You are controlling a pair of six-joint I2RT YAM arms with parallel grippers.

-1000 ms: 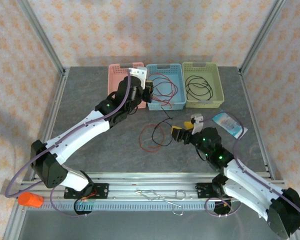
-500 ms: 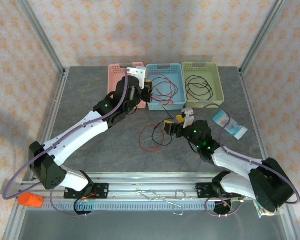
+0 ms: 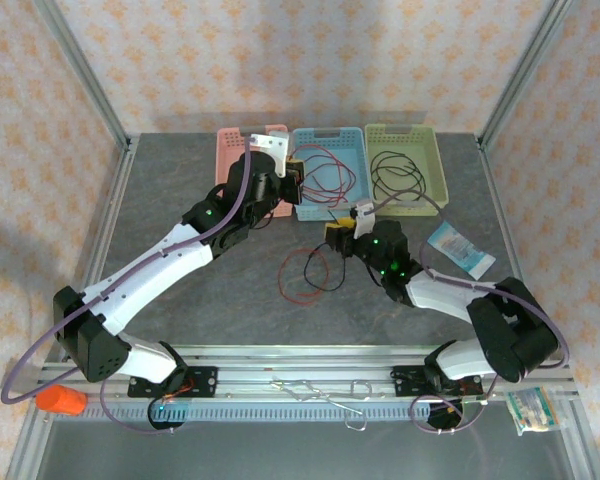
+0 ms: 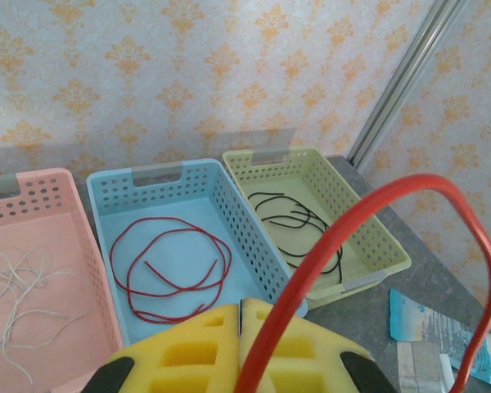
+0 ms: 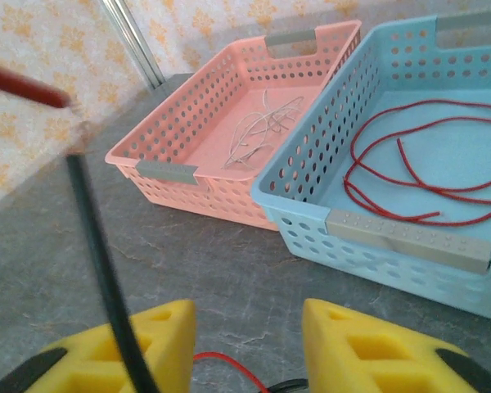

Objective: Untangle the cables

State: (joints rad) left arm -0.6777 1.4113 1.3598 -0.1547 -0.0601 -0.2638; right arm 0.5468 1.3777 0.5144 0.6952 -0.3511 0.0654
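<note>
A loose tangle of red cable (image 3: 298, 275) and black cable lies on the grey table in front of the baskets. My left gripper (image 3: 295, 178) hovers by the blue basket's near left corner. In the left wrist view the left gripper (image 4: 240, 307) is shut on a red cable (image 4: 352, 221) that arches up to the right. My right gripper (image 3: 332, 232) sits at the tangle's back right. Seen from the right wrist, this gripper (image 5: 250, 315) stands open; a black cable (image 5: 98, 254) crosses in front of its left finger and a red strand (image 5: 225, 364) lies low between the fingers.
Three baskets line the back: a pink basket (image 3: 228, 140) with white cables, a blue basket (image 3: 330, 133) with a coiled red cable, a green basket (image 3: 405, 130) with black cable. A blue packet (image 3: 460, 250) lies on the right. An orange object (image 3: 60, 400) sits by the front rail.
The right arm has swung left and toward the baskets to the tangle's back right, and its jaws have narrowed. The left arm has barely moved, still shut on the red cable.
</note>
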